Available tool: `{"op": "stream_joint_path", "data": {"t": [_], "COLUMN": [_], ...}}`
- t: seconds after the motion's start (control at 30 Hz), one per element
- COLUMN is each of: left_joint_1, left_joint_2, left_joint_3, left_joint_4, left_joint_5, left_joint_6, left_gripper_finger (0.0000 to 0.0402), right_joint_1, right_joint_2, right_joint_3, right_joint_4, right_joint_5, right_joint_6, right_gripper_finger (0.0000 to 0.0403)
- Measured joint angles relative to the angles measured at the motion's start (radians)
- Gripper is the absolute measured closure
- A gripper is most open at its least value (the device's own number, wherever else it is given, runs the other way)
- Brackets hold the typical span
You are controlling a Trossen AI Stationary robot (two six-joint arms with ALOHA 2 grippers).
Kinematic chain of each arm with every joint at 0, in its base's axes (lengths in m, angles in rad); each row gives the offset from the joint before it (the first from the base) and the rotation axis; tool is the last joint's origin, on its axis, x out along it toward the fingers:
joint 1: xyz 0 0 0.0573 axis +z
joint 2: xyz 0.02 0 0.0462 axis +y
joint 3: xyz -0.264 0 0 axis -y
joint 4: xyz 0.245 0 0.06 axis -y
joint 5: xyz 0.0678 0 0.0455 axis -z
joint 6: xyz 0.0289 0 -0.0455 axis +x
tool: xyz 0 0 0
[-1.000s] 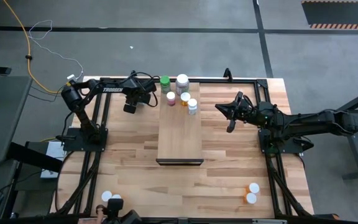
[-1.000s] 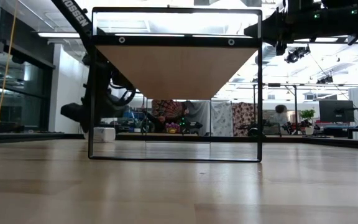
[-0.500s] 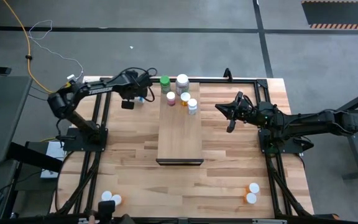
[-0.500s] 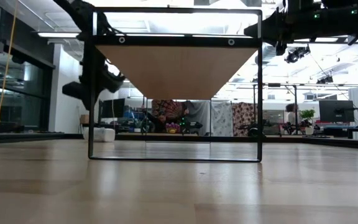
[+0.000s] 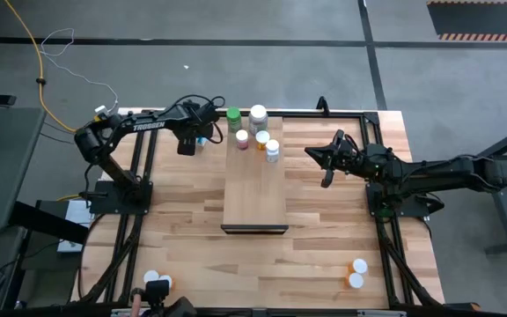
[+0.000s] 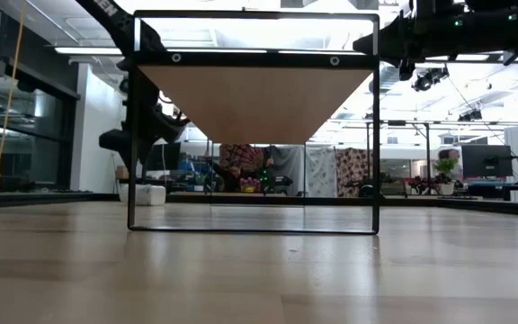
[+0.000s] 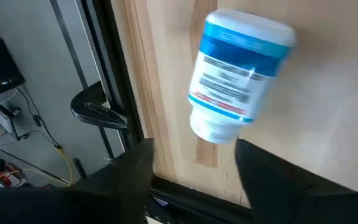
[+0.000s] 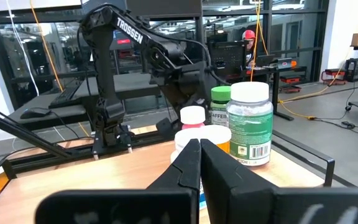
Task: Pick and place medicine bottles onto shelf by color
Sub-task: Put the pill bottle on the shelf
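We see the left tool at the far left corner of the striped wooden counter, its dark fingers spread apart and gripping nothing. Just past those fingers a white pill bottle with a blue label lies on its side on the counter, free of the tool.

The long pale wood shelf board with a dark front edge runs down the middle of the counter. At its far end stands a cluster of small medicine bottles: a green-capped bottle, a large white-capped bottle with a green label, a pinkish one, an orange one and a white one. Two orange white-capped bottles stand near the counter's front right corner, and two more bottles near its front left corner.

The right tool hovers above the counter to the right of the shelf, well apart from the cluster, its fingers clenched together on nothing.
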Motion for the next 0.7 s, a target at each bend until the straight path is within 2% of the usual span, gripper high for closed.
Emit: {"op": "stream_joint_path", "data": {"t": [0.17,0.3,0.5,0.7], "left_joint_1": [0.001,0.001,0.015,0.027], "left_joint_2": [0.037,0.069,0.090,0.090], "left_joint_3": [0.000,0.000,-0.048,-0.061], "left_joint_4": [-0.003,0.003,0.082,0.135], "left_joint_5": [0.003,0.025,-0.020,-0.057], "left_joint_6": [0.016,0.054,0.159,0.177], "left_gripper_finger": [0.0117,0.0090,0.0079,0.0079], "right_joint_1": [0.000,0.000,0.000,0.000], "right_joint_2": [0.000,0.000,0.000,0.000], "right_joint_3": [0.000,0.000,0.000,0.000], "right_joint_4": [0.000,0.000,-0.004,-0.016], "right_joint_5": [0.000,0.000,0.000,0.000], "right_joint_6": [-0.001,0.000,0.000,-0.002], "right_gripper_finger": [0.0403,0.0403,0.0403,0.0403]}}
